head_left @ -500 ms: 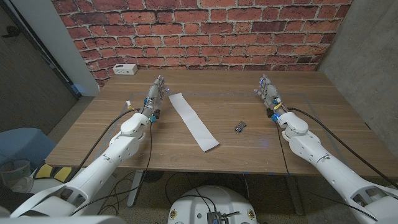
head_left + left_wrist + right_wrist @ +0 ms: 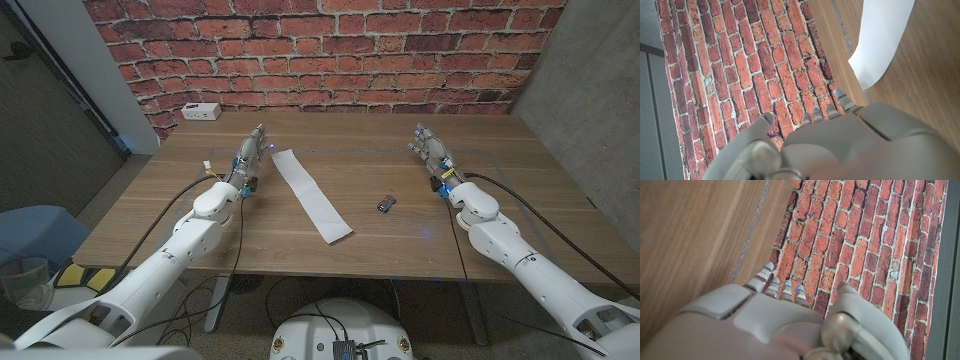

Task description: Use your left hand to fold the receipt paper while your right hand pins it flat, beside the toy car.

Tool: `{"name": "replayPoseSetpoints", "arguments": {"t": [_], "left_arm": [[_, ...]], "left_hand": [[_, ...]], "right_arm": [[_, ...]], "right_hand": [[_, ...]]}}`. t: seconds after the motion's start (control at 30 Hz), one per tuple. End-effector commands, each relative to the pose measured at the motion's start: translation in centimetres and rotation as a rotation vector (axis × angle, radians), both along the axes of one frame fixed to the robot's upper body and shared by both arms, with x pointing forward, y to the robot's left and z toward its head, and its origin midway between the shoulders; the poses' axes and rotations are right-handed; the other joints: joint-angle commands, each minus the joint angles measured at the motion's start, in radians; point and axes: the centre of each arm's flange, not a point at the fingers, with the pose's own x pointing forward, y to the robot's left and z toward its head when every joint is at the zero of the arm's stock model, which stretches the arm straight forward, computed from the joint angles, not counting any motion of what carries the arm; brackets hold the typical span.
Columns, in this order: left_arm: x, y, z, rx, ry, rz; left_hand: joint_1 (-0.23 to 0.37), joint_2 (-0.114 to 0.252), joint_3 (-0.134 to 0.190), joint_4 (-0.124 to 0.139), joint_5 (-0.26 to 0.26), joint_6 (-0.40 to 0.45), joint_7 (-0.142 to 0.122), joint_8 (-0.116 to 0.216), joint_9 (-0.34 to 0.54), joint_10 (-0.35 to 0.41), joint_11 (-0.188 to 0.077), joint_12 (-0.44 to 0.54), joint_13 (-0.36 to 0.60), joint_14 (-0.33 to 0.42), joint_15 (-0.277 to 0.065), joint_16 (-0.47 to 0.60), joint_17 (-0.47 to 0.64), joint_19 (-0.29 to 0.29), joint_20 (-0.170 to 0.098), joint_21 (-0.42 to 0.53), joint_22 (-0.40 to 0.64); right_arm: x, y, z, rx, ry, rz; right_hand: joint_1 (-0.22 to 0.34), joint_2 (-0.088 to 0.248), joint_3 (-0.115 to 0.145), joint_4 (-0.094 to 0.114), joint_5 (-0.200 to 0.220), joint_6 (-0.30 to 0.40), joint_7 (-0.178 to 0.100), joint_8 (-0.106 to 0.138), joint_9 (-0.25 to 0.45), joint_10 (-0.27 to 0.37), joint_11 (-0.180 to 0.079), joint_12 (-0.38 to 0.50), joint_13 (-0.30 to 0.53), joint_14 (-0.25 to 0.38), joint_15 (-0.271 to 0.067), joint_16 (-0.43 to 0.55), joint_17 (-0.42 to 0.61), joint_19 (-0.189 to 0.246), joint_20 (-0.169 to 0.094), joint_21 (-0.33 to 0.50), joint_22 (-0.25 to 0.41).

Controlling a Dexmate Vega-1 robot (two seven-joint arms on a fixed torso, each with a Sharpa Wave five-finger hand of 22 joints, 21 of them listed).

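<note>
Fingers (image 2: 257,136) of both hands extended, holding nothing, well apart from receipt (image 2: 312,194); unpinned paper risks sliding toward car (image 2: 387,204) once folded.

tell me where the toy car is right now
In the head view the toy car sits on the table right of centre, between the receipt and the right hand, touching neither.

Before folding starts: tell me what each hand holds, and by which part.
Nothing is held. The left hand and right hand are both apart from the long white receipt paper strip, which lies unfolded on the wooden table.
</note>
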Motion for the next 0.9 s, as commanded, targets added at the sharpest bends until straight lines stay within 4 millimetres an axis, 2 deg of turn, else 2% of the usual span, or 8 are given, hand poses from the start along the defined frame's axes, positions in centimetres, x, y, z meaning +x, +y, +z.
{"name": "replayPoseSetpoints", "arguments": {"t": [0.03,0.17,0.27,0.33,0.5,0.73,0.9], "left_arm": [[-0.8,0.8,0.3,0.093,0.028,0.077],[-1.1,1.2,0.5,0.112,0.037,0.098],[-1.4,1.5,0.5,0.124,0.039,0.108],[-1.6,1.7,0.6,0.134,0.041,0.118],[-2.0,2.2,0.8,0.161,0.047,0.137],[-2.8,2.9,1.0,0.199,0.059,0.165],[-3.3,3.5,1.2,0.221,0.063,0.18]], "left_hand": [[0.023,0.053,0.017,-0.005,-0.007,-0.015,0.004,0.013,0.003,-0.026,0.025,0.007,0.002,-0.044,0.018,0.004,0.0,-0.108,0.024,0.008,0.004],[0.034,0.043,0.026,-0.011,-0.024,0.031,-0.001,0.007,0.005,0.014,0.063,0.005,0.004,0.024,0.073,0.008,0.003,-0.065,0.105,0.01,0.006],[0.037,0.041,0.029,-0.011,-0.029,0.051,0.002,0.009,0.005,0.029,0.075,0.007,0.005,0.045,0.085,0.009,0.004,-0.061,0.117,0.008,0.007],[0.038,0.041,0.031,-0.012,-0.032,0.065,0.002,0.01,0.005,0.039,0.063,0.007,0.005,0.054,0.087,0.009,0.004,-0.053,0.126,0.008,0.007],[0.042,0.038,0.036,-0.015,-0.04,0.089,0.009,0.009,0.005,0.073,0.072,0.014,0.006,0.091,0.094,0.013,0.005,-0.031,0.151,0.011,0.008],[0.056,0.039,0.047,-0.026,-0.051,0.124,0.02,0.011,0.006,0.109,0.074,0.018,0.007,0.126,0.107,0.013,0.004,-0.006,0.162,0.012,0.008],[0.071,0.044,0.058,-0.037,-0.057,0.138,0.025,0.01,0.006,0.125,0.075,0.019,0.007,0.126,0.103,0.006,0.003,0.006,0.165,0.012,0.008]], "right_arm": [[-2.0,0.9,0.4,-0.147,-0.089,-0.046],[-2.7,1.6,0.6,-0.204,-0.134,-0.057],[-3.2,2.1,0.7,-0.247,-0.162,-0.067],[-3.6,2.4,0.8,-0.273,-0.179,-0.071],[-4.6,3.3,0.9,-0.322,-0.214,-0.081],[-6.1,4.5,0.8,-0.402,-0.258,-0.09],[-7.0,5.3,0.5,-0.446,-0.284,-0.094]], "right_hand": [[0.029,0.004,0.028,-0.011,-0.009,0.024,-0.003,0.013,0.004,0.022,0.003,0.007,0.005,0.022,0.0,0.005,0.003,0.019,0.0,0.006,0.002],[0.069,0.012,0.068,-0.032,-0.021,0.068,-0.003,0.018,0.005,0.063,0.0,0.013,0.006,0.072,-0.007,0.014,0.005,0.046,0.003,0.01,0.002],[0.078,0.014,0.086,-0.033,-0.026,0.094,-0.005,0.021,0.006,0.097,0.0,0.02,0.006,0.1,0.001,0.021,0.009,0.059,0.006,0.011,0.003],[0.082,0.015,0.098,-0.031,-0.028,0.112,-0.007,0.022,0.006,0.128,-0.005,0.026,0.007,0.114,0.009,0.023,0.012,0.064,0.012,0.011,0.003],[0.088,0.017,0.119,-0.026,-0.029,0.144,-0.012,0.026,0.007,0.158,-0.005,0.03,0.008,0.145,0.003,0.031,0.015,0.072,0.031,0.01,0.004],[0.088,0.018,0.137,-0.016,-0.03,0.171,-0.014,0.027,0.007,0.181,-0.014,0.03,0.008,0.166,-0.003,0.035,0.019,0.08,0.04,0.011,0.005],[0.092,0.018,0.149,-0.014,-0.03,0.181,-0.015,0.027,0.007,0.192,-0.015,0.029,0.008,0.178,-0.009,0.036,0.019,0.083,0.044,0.01,0.005]]}}
